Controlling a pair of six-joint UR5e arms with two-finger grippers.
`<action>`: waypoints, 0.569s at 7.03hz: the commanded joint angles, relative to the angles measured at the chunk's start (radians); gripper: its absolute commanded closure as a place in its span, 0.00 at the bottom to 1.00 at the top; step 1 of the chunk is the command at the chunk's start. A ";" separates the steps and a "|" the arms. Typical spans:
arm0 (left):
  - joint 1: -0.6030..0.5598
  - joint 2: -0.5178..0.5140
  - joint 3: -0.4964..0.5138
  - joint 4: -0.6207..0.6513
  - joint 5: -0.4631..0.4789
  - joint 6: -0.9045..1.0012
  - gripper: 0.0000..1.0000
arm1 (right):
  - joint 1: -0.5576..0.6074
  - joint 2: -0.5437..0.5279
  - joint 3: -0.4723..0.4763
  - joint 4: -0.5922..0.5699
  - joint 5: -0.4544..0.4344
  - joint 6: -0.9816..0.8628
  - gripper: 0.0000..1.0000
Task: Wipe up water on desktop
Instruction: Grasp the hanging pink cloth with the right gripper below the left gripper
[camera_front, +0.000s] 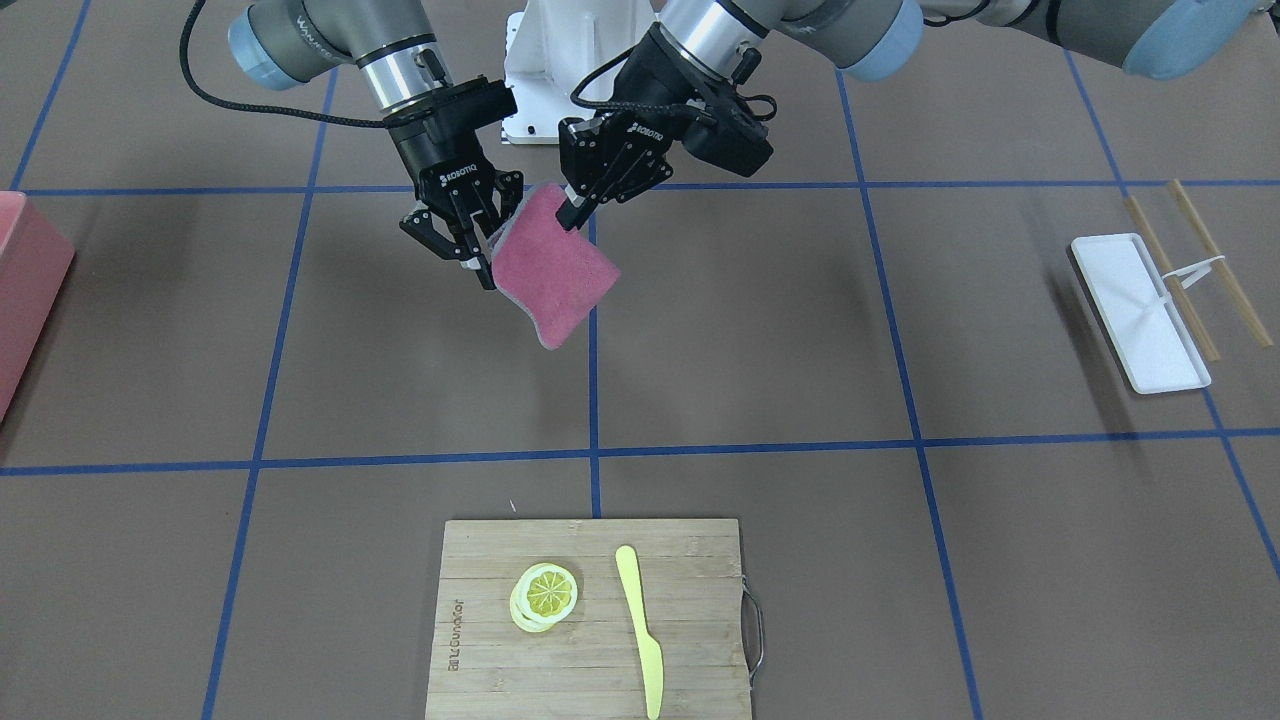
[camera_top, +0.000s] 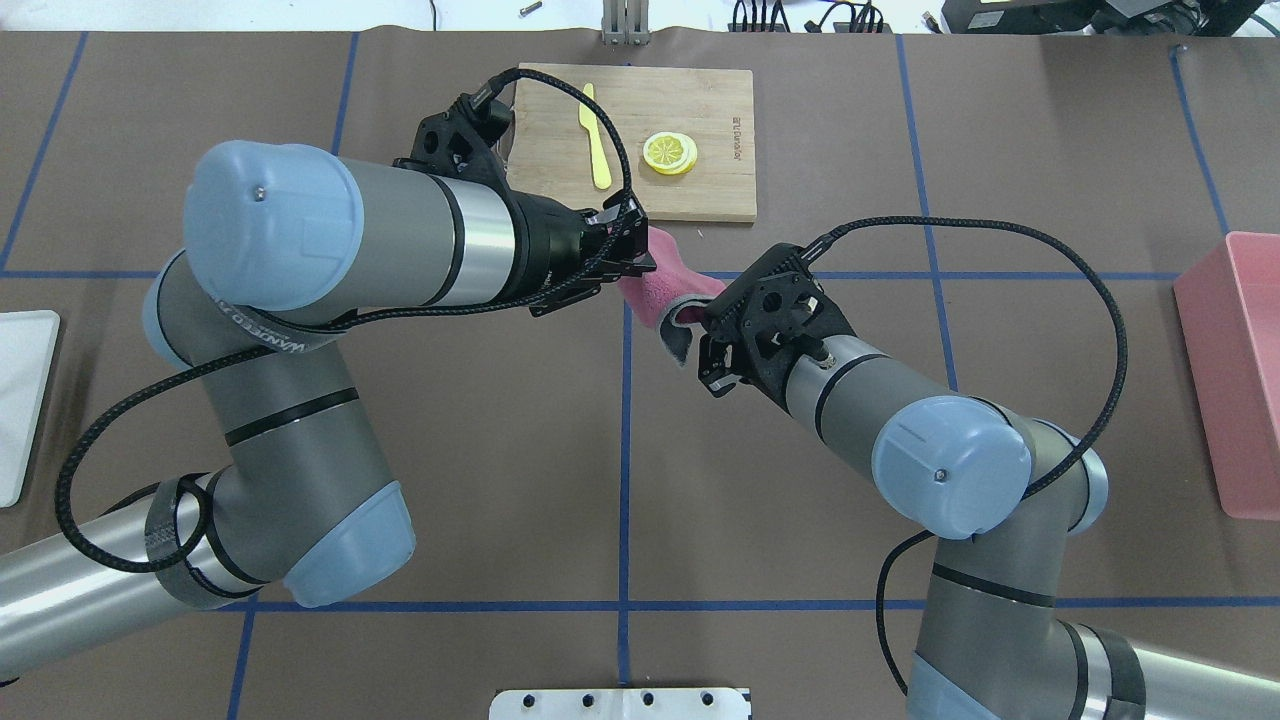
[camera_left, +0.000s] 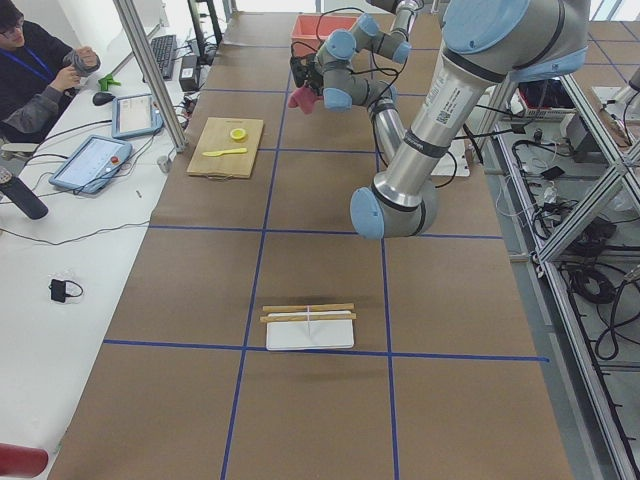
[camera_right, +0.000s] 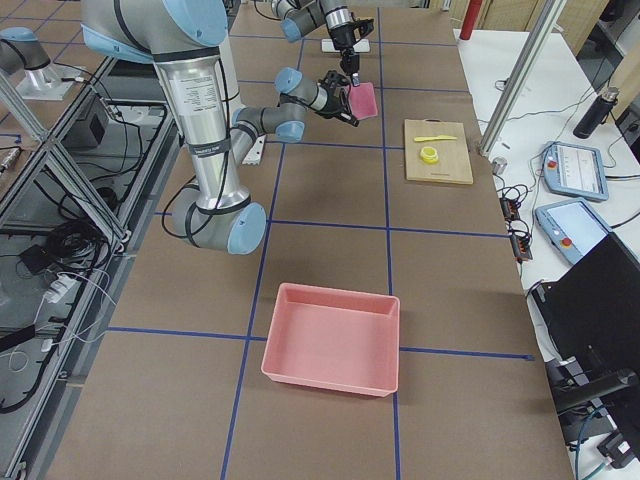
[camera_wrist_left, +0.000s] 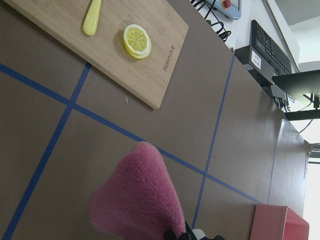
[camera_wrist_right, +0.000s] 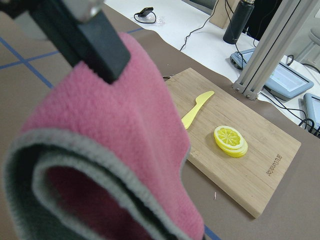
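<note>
The cloth (camera_front: 552, 268), pink with a grey edge, hung folded in the air over the desktop (camera_front: 760, 330). In the front view it was toward 11 o'clock from the table's middle. The left gripper (camera_front: 572, 210) was clenched on the cloth's top edge, at 12 o'clock on it. The right gripper (camera_front: 465, 258) sat against the edge at 9 o'clock, and I could not tell whether it gripped. In that same view a board (camera_front: 480, 560) lay on the desktop at 6 o'clock. It carried lemon slices (camera_front: 545, 595), with a yellow knife (camera_front: 640, 625) at 3 o'clock from them. A white tray (camera_front: 1140, 310) with two sticks (camera_front: 1220, 265) lay at 3 o'clock, and a pink bin (camera_front: 25, 280) at 9 o'clock.
</note>
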 joint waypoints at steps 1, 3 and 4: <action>0.001 -0.001 0.001 0.000 0.000 0.000 1.00 | -0.014 0.001 0.000 0.000 -0.035 0.001 0.73; 0.001 -0.001 0.001 0.000 0.000 0.000 1.00 | -0.017 -0.002 0.000 0.000 -0.048 -0.001 1.00; 0.001 0.000 0.003 0.000 0.000 0.003 1.00 | -0.014 -0.004 0.000 0.000 -0.048 -0.001 1.00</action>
